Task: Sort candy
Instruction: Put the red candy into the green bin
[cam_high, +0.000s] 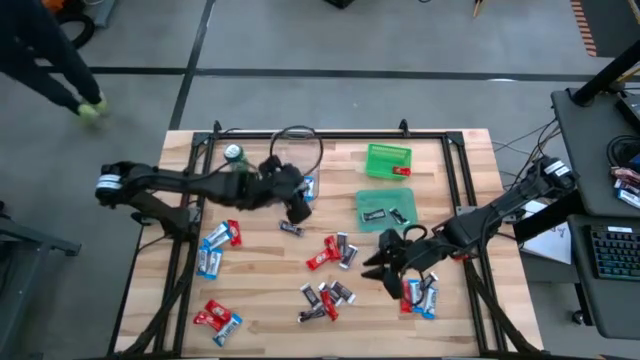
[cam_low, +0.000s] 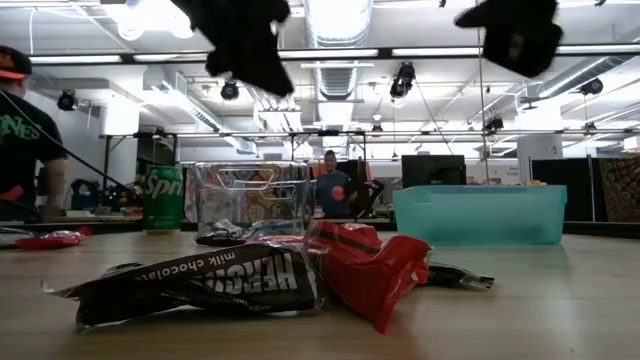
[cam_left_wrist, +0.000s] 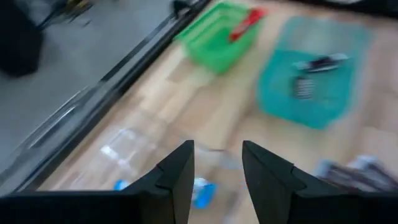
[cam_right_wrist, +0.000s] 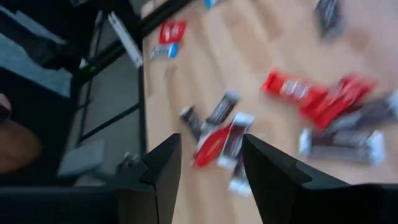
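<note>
Wrapped candy lies in loose clusters on the wooden table (cam_high: 260, 270): red and black bars (cam_high: 330, 250) in the middle, blue-and-white and red ones (cam_high: 218, 243) on the left, more near the front (cam_high: 322, 300). My left gripper (cam_high: 298, 208) hangs open with nothing between its fingers, over a clear bin (cam_left_wrist: 124, 149) that holds a blue candy (cam_left_wrist: 202, 190). My right gripper (cam_high: 380, 264) is open too, above the table's right half beside blue and red bars (cam_high: 420, 294). In its wrist view (cam_right_wrist: 211, 144) red and black bars (cam_right_wrist: 217, 140) lie below it.
A green bin (cam_high: 388, 160) with one red candy stands at the back. A teal bin (cam_high: 385, 210) in front of it holds black candies. A green soda can (cam_high: 234, 153) stands at the back left. A black frame runs along the table's edges. People stand beyond the table.
</note>
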